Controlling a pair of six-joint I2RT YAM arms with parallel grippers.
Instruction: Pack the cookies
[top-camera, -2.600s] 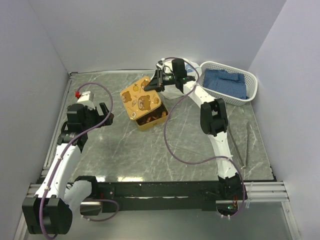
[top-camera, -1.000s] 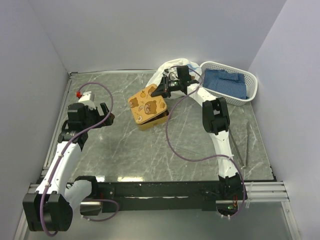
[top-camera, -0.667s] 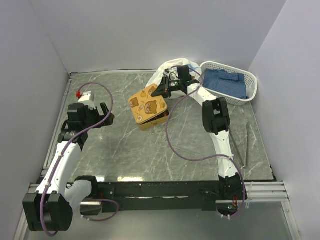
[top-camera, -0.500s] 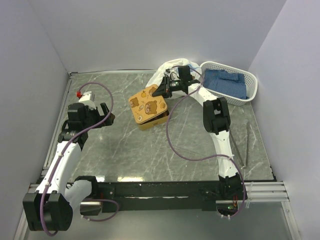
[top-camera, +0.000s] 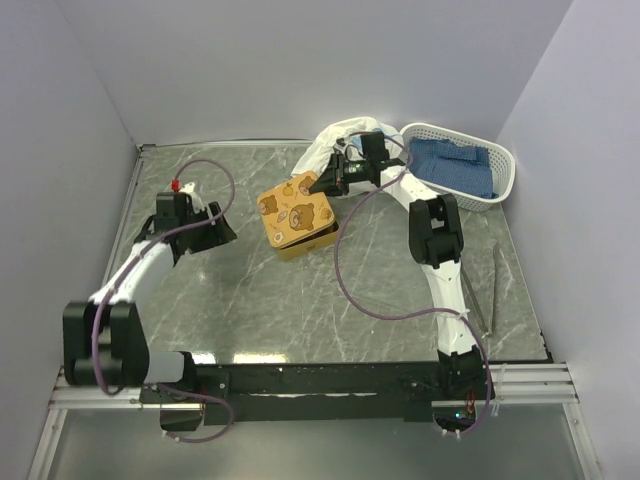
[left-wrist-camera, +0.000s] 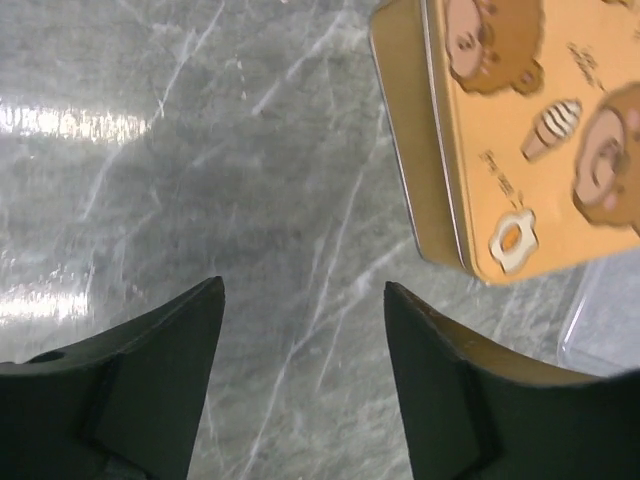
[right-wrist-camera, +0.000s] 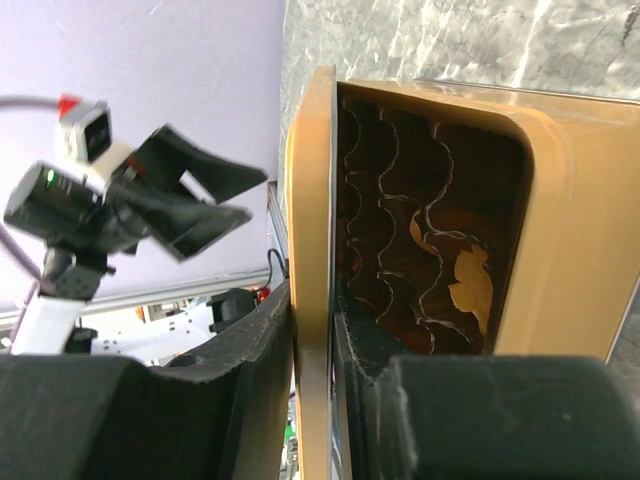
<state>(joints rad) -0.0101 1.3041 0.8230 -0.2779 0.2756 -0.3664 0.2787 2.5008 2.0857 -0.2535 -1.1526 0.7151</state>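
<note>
A square golden tin (top-camera: 306, 243) stands mid-table. Its bear-printed lid (top-camera: 291, 208) leans tilted over it. My right gripper (top-camera: 325, 186) is shut on the lid's far edge, and the thin gold rim (right-wrist-camera: 312, 200) is pinched between its fingers. Beyond that rim, dark scalloped paper cups and orange-brown patches (right-wrist-camera: 470, 285) show inside the tin. I cannot tell whether the patches are the cookies, which are otherwise hidden under the lid. My left gripper (top-camera: 215, 232) hangs open left of the tin, over bare marble (left-wrist-camera: 302, 288). The lid (left-wrist-camera: 540, 130) is at that view's upper right.
A white basket (top-camera: 500, 185) holding a blue cloth sits at the back right, with a white plastic bag (top-camera: 340, 135) beside it. A thin metal tool (top-camera: 490, 290) lies along the right edge. Walls close in on the left, back and right.
My left arm has swung in toward the tin and its jaws have narrowed a little. The right gripper keeps its hold on the tilted lid and has shifted down and sideways.
</note>
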